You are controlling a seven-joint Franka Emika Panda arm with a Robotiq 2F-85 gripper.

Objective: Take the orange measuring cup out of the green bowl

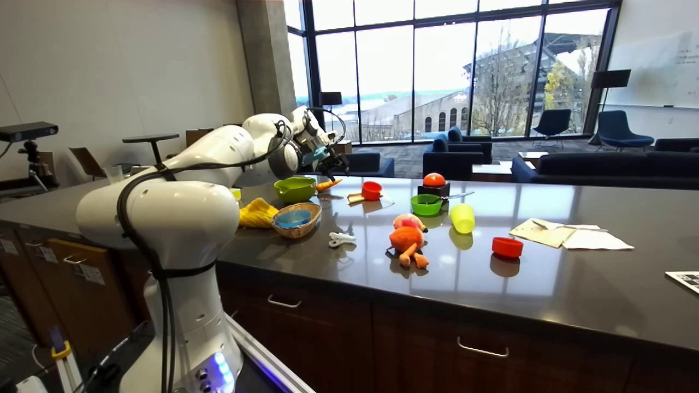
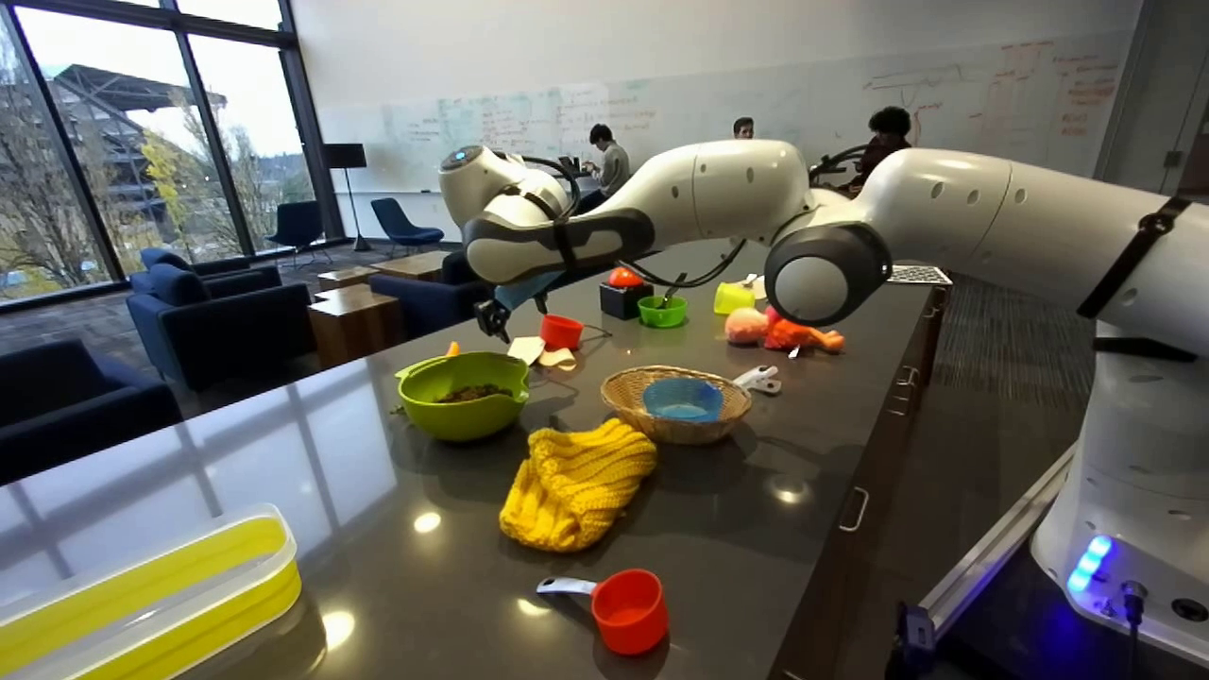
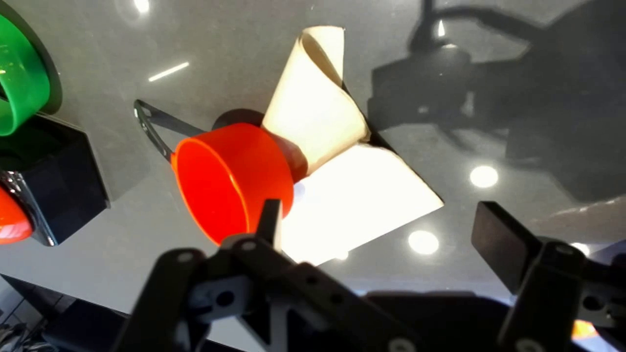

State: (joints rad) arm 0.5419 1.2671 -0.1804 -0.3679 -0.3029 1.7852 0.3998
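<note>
Well behind the large green bowl (image 2: 463,420), a whiteboard (image 2: 699,104) bears writing — too small to read. Outside and beyond the bowl, an orange measuring cup (image 3: 254,171) stands by folded paper (image 3: 318,107) and, in the wrist view, just outside the gap of the gripper (image 3: 384,234), jaws spread and released. Beside the bowl sit a woven basket (image 2: 694,433) and a ribbed yellow knit (image 2: 578,484) — farther off, a second orange cup (image 2: 630,612), metal-handled.
</note>
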